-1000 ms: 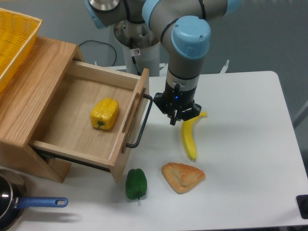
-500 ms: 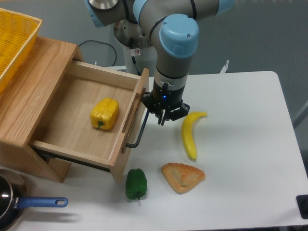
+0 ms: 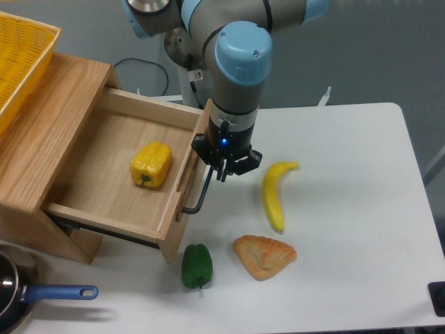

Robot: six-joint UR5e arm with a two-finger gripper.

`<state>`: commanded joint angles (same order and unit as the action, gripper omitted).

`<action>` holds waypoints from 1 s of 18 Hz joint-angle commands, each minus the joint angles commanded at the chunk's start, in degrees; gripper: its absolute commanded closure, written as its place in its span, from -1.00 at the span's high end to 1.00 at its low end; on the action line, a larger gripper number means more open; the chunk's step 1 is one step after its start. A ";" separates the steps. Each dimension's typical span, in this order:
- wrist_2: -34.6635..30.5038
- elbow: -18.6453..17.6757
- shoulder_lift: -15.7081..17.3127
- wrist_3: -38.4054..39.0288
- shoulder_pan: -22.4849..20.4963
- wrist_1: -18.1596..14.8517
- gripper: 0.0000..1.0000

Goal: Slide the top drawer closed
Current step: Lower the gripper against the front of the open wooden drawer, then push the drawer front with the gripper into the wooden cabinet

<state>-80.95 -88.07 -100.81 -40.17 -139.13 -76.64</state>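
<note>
- Hand (image 3: 224, 169) sits at centre frame, right against the black bar handle (image 3: 204, 182); its fingers look drawn close together with nothing between them, though from this angle I cannot tell for certain whether they touch the bar or hang just beside it.
- Top drawer (image 3: 125, 174) stands pulled well out of the wooden cabinet (image 3: 49, 132) at left of frame, its front panel facing the middle of the surface (image 3: 348, 229).
- To do the push well, I would press on the front panel or the bar near its middle, so the drawer runs straight and does not skew on its runners.
- Push should go along the drawer's own line, toward the upper left of the frame, low and steady rather than downward.
- Yellow pepper (image 3: 151, 164) lies loose inside the drawer; a gentle speed should keep it from rolling or jamming at the back.
- Banana (image 3: 274, 193), just right of the hand, along with the pastry (image 3: 264, 256) and the green pepper (image 3: 197, 265) lower down, lie clear of the push path.
- Green pepper is near the drawer's lower front corner, so I would avoid swinging low there.
</note>
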 joint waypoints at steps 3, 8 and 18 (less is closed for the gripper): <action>-0.09 -0.09 0.09 0.27 1.05 0.00 -0.68; -0.09 -0.53 0.96 1.58 2.28 -0.18 -0.68; -0.18 -0.62 1.06 5.97 6.68 -0.09 -0.68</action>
<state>-81.12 -88.68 -99.75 -34.19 -132.46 -76.73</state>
